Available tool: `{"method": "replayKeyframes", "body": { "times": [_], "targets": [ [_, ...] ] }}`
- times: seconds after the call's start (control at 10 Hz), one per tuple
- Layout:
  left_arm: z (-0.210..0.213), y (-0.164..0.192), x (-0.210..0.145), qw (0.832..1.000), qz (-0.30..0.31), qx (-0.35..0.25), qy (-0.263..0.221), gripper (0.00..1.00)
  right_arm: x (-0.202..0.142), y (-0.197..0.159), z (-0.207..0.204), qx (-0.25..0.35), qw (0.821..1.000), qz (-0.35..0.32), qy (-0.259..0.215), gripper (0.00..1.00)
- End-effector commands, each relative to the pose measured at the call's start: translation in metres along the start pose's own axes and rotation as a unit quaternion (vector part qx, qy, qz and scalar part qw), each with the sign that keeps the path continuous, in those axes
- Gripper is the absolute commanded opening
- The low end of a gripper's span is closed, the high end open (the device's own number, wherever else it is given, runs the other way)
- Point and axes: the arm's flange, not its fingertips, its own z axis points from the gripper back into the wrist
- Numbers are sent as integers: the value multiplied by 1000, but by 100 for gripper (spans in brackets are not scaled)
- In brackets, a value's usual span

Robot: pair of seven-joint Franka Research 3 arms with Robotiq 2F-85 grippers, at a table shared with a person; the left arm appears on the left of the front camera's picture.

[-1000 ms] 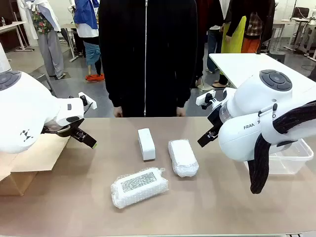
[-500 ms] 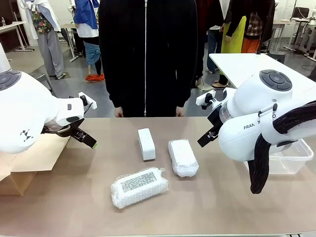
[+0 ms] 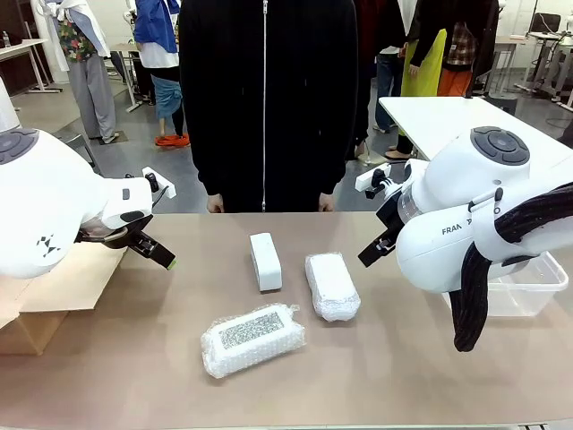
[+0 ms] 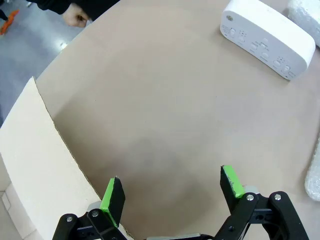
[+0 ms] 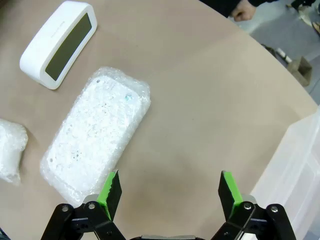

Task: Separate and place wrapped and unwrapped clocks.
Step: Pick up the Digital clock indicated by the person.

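An unwrapped white clock (image 3: 265,261) lies mid-table, with a bubble-wrapped clock (image 3: 332,286) just right of it. A second wrapped clock (image 3: 252,339), showing a grey speckled panel, lies nearer the front. My left gripper (image 3: 161,255) hovers open at the table's left, well away from all of them. In the left wrist view its fingers (image 4: 172,192) span bare table, and the unwrapped clock (image 4: 265,37) is far off. My right gripper (image 3: 374,251) hangs open to the right of the wrapped clock. Seen from the right wrist, that gripper (image 5: 170,192) is beside the wrapped clock (image 5: 97,132), beyond which lies the unwrapped clock (image 5: 60,42).
A cardboard box (image 3: 63,287) sits at the table's left edge, its flap (image 4: 35,165) close to my left fingers. At the right stands a clear plastic bin (image 3: 528,287), with its wall (image 5: 300,165) near my right gripper. A person stands at the far side, hands (image 3: 213,203) at the edge.
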Motion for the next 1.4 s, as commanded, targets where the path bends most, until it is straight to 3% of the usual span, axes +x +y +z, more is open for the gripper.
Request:
{"method": "replayKeyframes", "body": {
  "times": [0.0,0.2,0.3,0.6,0.9,1.1,1.3],
  "targets": [
    [0,0,0,1000,0,0,0,100,0,0,0,0,1000,0,0,100],
    [0,0,0,1000,0,0,0,100,0,0,0,0,1000,0,0,100],
    [14,2,4,1000,-20,-14,-6,100,5,-2,23,52,998,38,-11,100],
    [111,40,-1,994,-38,-99,-17,100,-20,-9,110,127,979,151,-43,100],
    [175,66,-24,976,-58,-203,-55,100,-44,-6,169,146,963,203,-97,100],
    [190,79,-41,972,-83,-200,-91,100,-63,-11,192,133,962,204,-123,100],
    [197,83,-55,967,-87,-212,-109,100,-84,-13,211,157,957,189,-153,100]
  ]
}}
